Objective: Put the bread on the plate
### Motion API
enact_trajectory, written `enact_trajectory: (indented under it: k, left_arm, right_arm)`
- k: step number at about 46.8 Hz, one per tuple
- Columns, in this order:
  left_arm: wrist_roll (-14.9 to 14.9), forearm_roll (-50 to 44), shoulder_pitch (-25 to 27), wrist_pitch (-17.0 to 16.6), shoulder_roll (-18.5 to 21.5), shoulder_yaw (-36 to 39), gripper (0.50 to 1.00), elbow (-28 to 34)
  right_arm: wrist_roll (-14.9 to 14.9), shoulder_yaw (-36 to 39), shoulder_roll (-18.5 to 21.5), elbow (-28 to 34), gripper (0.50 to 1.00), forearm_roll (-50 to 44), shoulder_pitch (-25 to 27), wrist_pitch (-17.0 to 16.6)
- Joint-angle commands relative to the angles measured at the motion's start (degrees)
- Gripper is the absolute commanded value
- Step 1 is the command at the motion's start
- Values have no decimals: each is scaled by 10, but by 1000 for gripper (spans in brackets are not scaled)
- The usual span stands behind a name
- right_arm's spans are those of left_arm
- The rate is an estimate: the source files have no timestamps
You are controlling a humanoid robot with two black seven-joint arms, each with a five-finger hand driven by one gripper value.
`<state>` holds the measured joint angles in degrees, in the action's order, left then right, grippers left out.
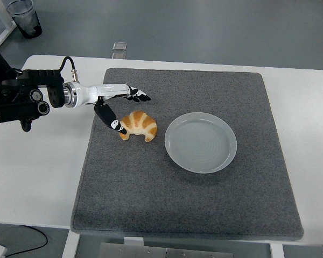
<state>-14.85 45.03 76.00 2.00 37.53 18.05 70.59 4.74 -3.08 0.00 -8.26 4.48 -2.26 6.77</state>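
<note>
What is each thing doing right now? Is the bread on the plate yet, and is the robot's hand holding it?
croissant: lying on the grey mat, left of the plate, not on it.
plate: empty, flat on the mat.
left hand: open, fingers stretched out above the croissant, thumb pointing down by its left end, not gripping it.
grey mat: flat on the white table.
cup: upright on the floor, far back left.

No readable text, labels, brands, numbers or signs anywhere in view. Checked the croissant (pixel 138 126), the grey plate (pixel 201 142), the grey mat (pixel 188 199), the white desk (pixel 32 177) and the left hand (pixel 117 102): all unmarked at this resolution.
</note>
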Motion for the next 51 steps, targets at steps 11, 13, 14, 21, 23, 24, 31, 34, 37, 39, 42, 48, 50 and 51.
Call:
enact_trajectory:
  k: [11,13,14,21,23,24,31,34,37,39,42,48,50,51]
  left_arm:
    - [0,8,-13,-16,-29,0,992,-17]
    - [1,8,-13,-17,-32,0,992,-19]
    - [1,8,-13,-17,-33,0,992,-19]
    - [1,8,-13,-18,-48,4,992,-29]
    - [1,8,-13,-19,-52,6,992,-33]
    - [1,8,-13,-19,-53,6,992,-34]
    - [1,8,-15,-21,-62,8,992,-36]
    - [1,8,-16,-24,-65,8,992,-37]
    - [1,8,-16,-24,-65,9,992,-39]
    - [1,8,-16,-24,-66,9,992,-41]
    - [0,8,-16,-24,-68,14,990,-42]
    - [0,9,-16,-25,-70,17,984,-42]
    - [0,9,-16,-25,-70,17,981,-42]
    - [0,9,-16,-26,-71,18,981,-43]
  right_arm:
    - [0,0,0,0,952,0,0,0]
    - [0,0,0,0,952,0,1,0]
    - [0,0,0,0,952,0,1,0]
    - [0,0,0,0,952,0,1,0]
    - [0,0,0,0,952,0,1,0]
    - [0,0,0,0,952,0,1,0]
    - [0,0,0,0,952,0,0,0]
    - [0,0,0,0,952,0,1,0]
    - [0,0,0,0,952,0,0,0]
    - [0,0,0,0,952,0,0,0]
    - [0,0,0,0,952,0,1,0]
    - [0,0,0,0,952,0,1,0]
    - [0,0,0,0,952,0,0,0]
    - [0,0,0,0,952,0,1,0]
